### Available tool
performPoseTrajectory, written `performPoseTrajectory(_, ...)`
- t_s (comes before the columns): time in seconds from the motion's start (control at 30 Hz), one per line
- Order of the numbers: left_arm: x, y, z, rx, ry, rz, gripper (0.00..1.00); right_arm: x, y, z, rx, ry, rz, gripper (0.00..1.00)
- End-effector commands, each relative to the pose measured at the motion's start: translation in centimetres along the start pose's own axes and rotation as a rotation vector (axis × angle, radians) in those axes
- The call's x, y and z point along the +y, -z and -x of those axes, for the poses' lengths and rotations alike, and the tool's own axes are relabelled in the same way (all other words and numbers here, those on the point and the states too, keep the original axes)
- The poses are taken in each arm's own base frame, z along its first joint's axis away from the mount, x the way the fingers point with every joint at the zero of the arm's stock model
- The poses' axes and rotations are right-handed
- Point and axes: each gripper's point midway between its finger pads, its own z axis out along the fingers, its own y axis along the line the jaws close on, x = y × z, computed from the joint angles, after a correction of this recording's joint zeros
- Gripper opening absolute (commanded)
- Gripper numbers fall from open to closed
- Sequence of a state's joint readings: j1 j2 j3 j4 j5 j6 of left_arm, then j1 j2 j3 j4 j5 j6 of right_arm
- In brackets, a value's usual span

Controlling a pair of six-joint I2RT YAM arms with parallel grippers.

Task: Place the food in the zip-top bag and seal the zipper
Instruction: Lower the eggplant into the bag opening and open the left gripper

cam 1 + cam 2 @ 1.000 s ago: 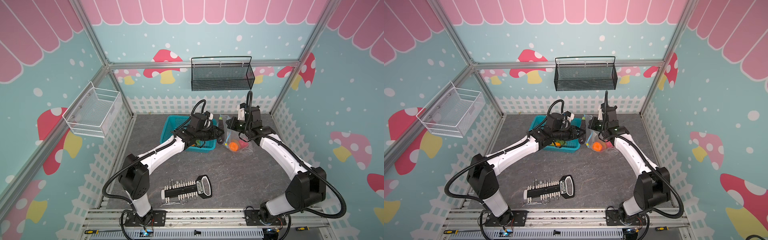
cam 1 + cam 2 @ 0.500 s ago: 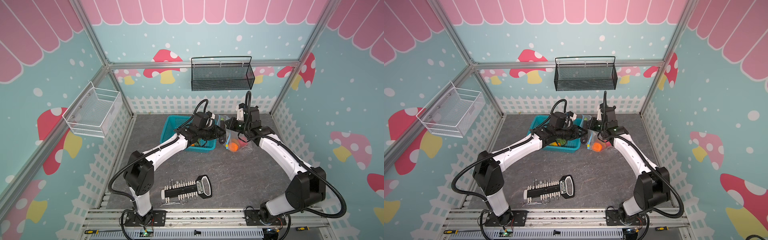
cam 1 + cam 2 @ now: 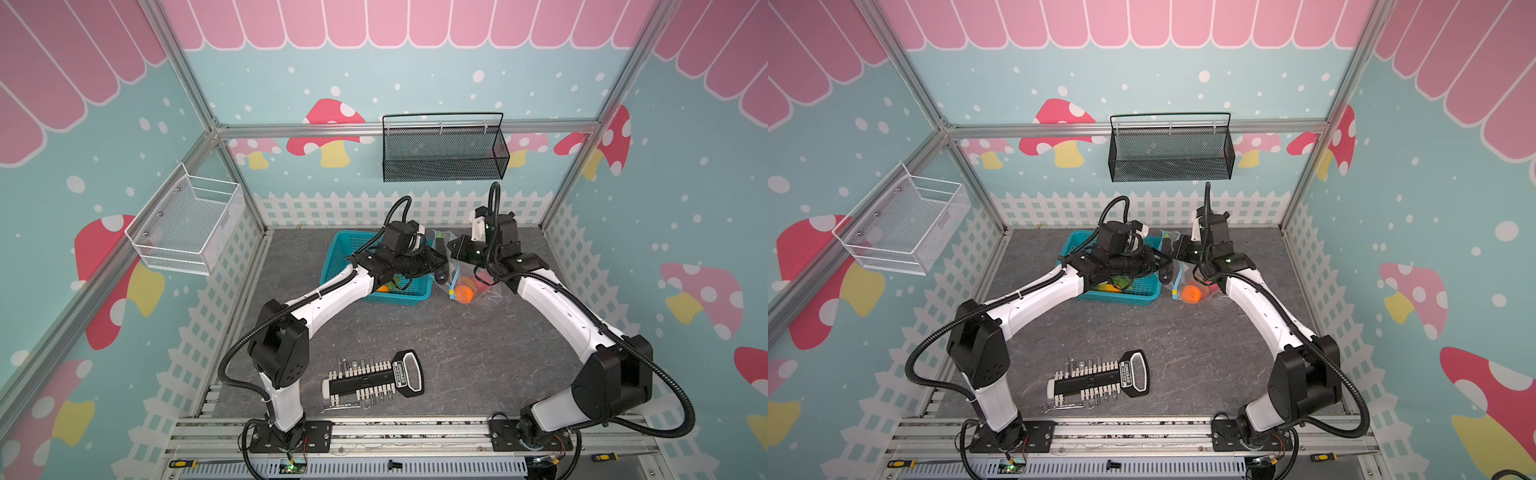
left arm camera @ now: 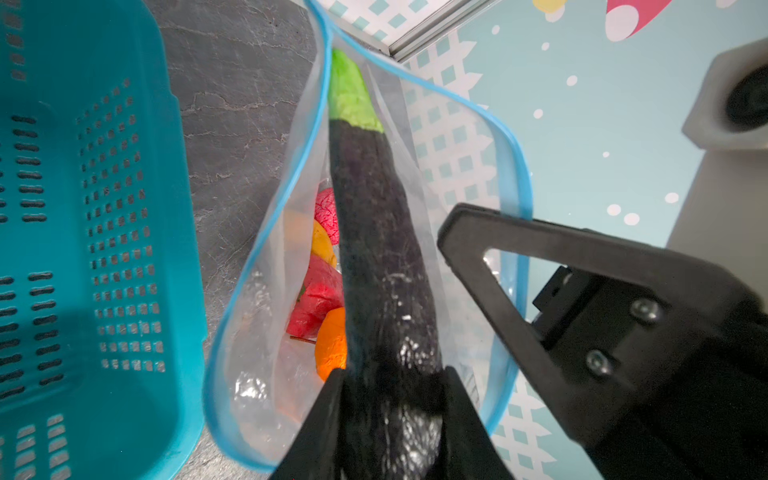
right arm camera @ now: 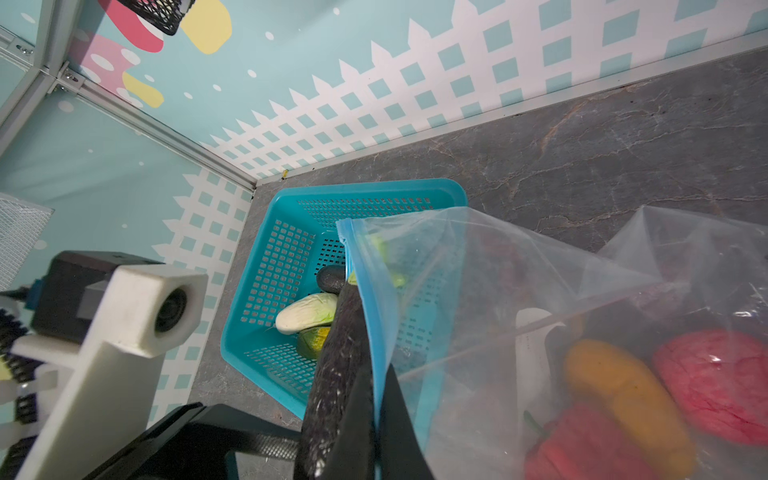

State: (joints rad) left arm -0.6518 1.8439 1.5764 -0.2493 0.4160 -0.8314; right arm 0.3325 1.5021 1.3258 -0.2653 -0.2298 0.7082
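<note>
Two hands meet at the mouth of the bag (image 3: 484, 291), toward the back of the tabletop (image 3: 457, 332). Of these, the left hand (image 4: 390, 382) is clamped on the dark end of the eggplant (image 4: 374, 249), a finger pressed to each side. The right hand (image 5: 375, 374) is pinched tight on the zipper (image 5: 370, 324) and holds that edge of the bag up. In the left wrist view the zipper (image 4: 309, 133) makes an open loop; the eggplant runs inside that loop, its green cap at the end away from the left hand, and a right-hand finger (image 4: 461, 232) sits on the loop's far side. Deeper in the bag lies more food (image 4: 316, 299): red, pink, yellow and orange pieces, bunched together beside the eggplant. The right wrist view shows red, yellow and pink pieces through the clear wall. In both top views the bag rests on the tabletop just right of the basket (image 3: 336, 253), touching or nearly touching it, I cannot tell which, with a small yellow tab (image 3: 451, 297) at the zipper's near end. Inside the basket lie a cabbage (image 5: 305, 318) and a green-yellow piece (image 5: 313, 345) side by side. A bit rack (image 3: 374, 378) lies near the front edge, well apart from all this. A black wire bin (image 3: 444, 153) hangs on the back wall and a white bin (image 3: 187, 224) on the left wall.
</note>
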Motion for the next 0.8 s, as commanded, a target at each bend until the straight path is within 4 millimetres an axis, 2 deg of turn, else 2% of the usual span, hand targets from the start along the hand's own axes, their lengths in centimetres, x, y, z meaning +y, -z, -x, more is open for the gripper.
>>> performPoseTrajectory(0.0,-0.3,-0.7,1.1,-0.032,0.009,-0.007,0.29,1.7,1.4,1.2,-0.044,0.016,0.031,0.02)
performPoseTrajectory(0.37,0.3,-1.5,1.2,-0.044,-0.012,0.016,0.30,2.3,1.3,1.0,-0.040,0.021,0.039,0.02)
performPoseTrajectory(0.77,1.1,-1.5,1.0,-0.036,-0.029,0.040,0.42,2.4,1.2,1.2,-0.043,0.023,0.040,0.02)
